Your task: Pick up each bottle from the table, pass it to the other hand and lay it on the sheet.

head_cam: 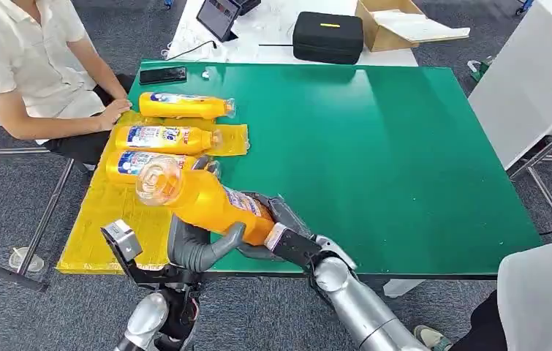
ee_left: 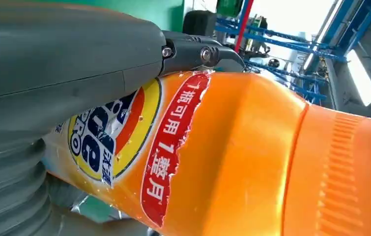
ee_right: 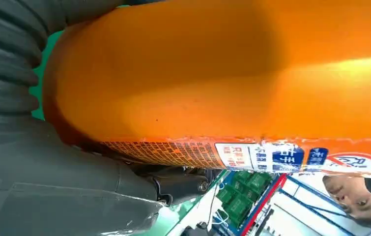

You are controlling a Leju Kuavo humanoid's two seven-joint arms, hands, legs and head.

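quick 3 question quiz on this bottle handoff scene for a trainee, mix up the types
1. True or false: both the left hand and the right hand grip the raised bottle.
2. How many bottles lie on the yellow sheet?
3. The black phone lies on: A) the green table B) the sheet C) the floor

Key:
1. True
2. Three; one is partly hidden behind the raised bottle.
3. A
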